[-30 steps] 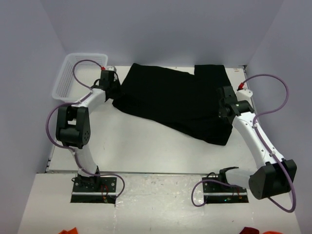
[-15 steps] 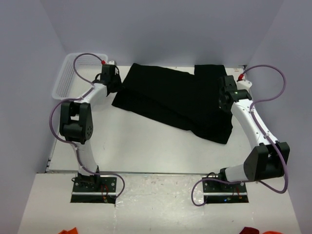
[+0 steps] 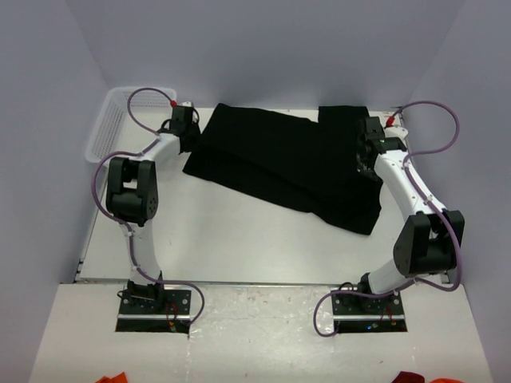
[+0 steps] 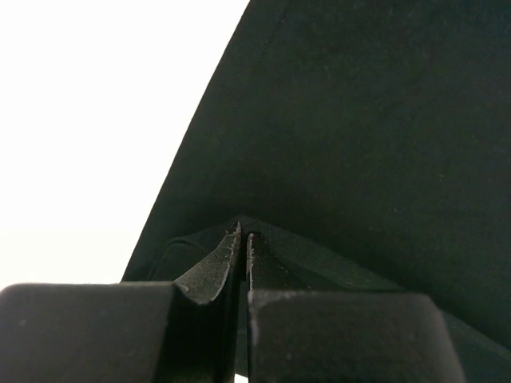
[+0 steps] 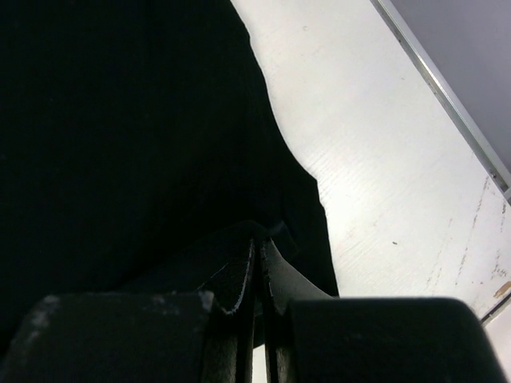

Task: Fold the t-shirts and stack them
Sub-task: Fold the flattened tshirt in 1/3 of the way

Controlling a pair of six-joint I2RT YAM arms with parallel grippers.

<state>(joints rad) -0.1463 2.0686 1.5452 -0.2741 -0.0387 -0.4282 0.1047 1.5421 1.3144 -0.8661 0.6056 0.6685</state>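
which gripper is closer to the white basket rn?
Left. The left gripper pinches the left edge of the t-shirt, a short way from the basket; the right gripper pinches the opposite edge, across the cloth.

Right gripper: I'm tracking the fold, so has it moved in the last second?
Yes: the right gripper, pinching the t-shirt, moved toward the far edge of the table.

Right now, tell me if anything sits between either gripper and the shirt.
Nothing visible does. The left gripper is shut on the shirt at its left edge, the right gripper at its right edge. The basket stands at the far left corner, clear of the cloth.
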